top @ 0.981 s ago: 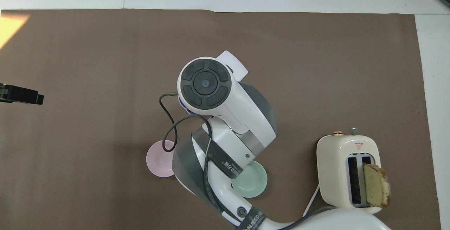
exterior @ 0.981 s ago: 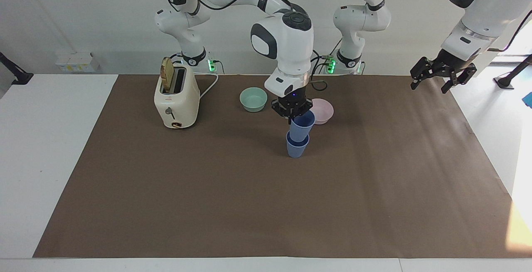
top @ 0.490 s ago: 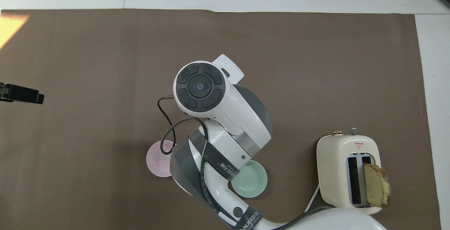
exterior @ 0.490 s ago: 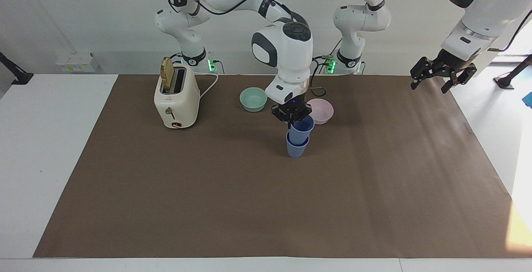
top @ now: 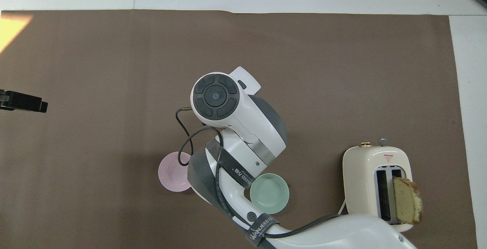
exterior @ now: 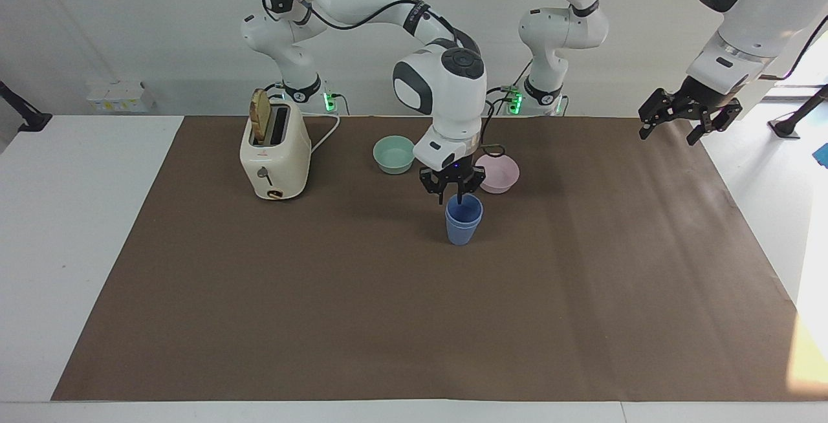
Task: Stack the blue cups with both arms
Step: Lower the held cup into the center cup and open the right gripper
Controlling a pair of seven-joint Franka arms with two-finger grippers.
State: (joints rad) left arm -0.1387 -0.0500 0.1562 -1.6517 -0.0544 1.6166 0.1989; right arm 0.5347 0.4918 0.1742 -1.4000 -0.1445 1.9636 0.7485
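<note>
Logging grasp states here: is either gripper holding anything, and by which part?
Nothing looks held. The right gripper is open just above the nested blue cups, one fingertip dipping at the rim. The left gripper waits open, empty.

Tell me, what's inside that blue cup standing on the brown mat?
A second blue cup is nested inside the lower blue cup, only its rim showing. The right gripper, open, hangs directly above, one finger dipping in. The upper cup's bottom is hidden.
</note>
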